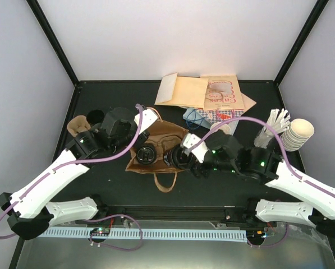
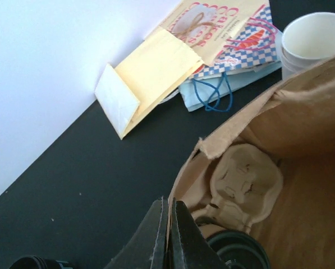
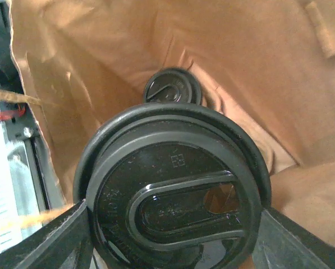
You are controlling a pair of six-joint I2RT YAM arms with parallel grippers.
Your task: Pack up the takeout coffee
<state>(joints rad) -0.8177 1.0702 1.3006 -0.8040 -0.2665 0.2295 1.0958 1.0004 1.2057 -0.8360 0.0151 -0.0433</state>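
Left wrist: printed bag [image 2: 215,25] reads "Cuca…"; right hand [image 3: 175,238] holds takeout coffee [image 3: 173,185].

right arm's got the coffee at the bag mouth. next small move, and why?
Probably ease the takeout coffee a little deeper into the brown bag, toward the pulp carrier. It sits between the right jaws just inside the mouth, another lidded cup is already further in, and the left jaws pinch the bag's rim open.

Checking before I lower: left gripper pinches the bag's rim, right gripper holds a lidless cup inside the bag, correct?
No: the cup in the right gripper is lidded, as the right wrist view shows. The left gripper does pinch the bag by its rim.
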